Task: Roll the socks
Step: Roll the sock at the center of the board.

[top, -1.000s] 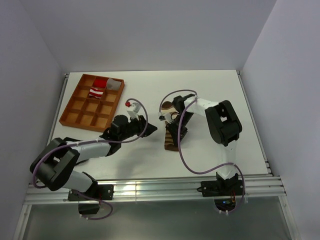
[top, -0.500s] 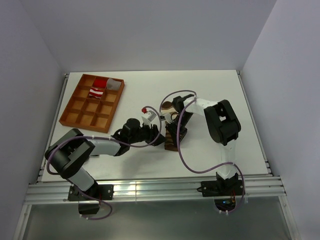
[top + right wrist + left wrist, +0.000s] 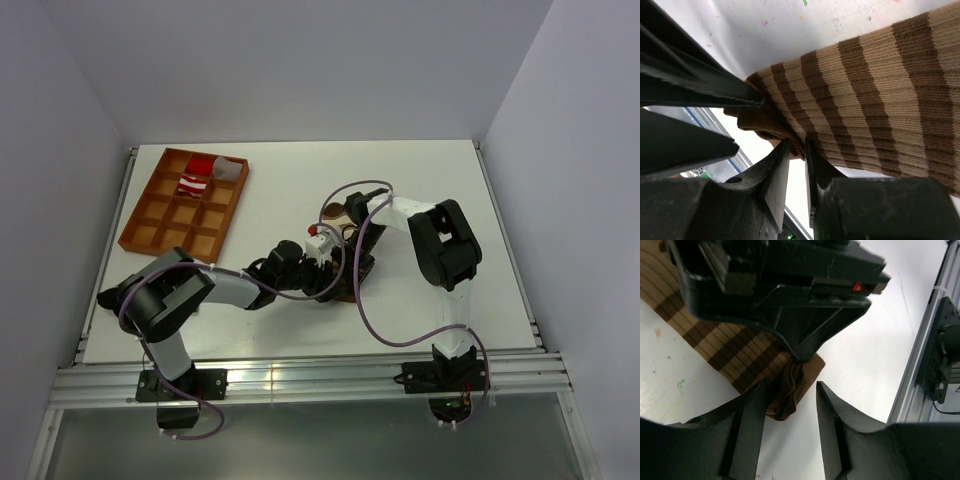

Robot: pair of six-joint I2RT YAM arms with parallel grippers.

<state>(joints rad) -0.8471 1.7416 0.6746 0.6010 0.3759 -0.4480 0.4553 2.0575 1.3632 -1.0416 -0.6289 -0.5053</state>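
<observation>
White worktop (image 3: 420, 180) bears the brown-and-tan sock (image 3: 740, 350) lying far-to-near — left fingers (image 3: 751, 430) apart astride its near end, right fingers (image 3: 772, 175) near-closed there, grip uncertain.

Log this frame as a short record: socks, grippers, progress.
brown-and-tan sock: flat on table, centre, dark end bunched
red-and-white sock: in tray, second row from far side
left gripper: open, fingers either side of the bunched end
right gripper: looks shut, pinching that same end
progress: brown-and-tan sock not yet rolled
</observation>
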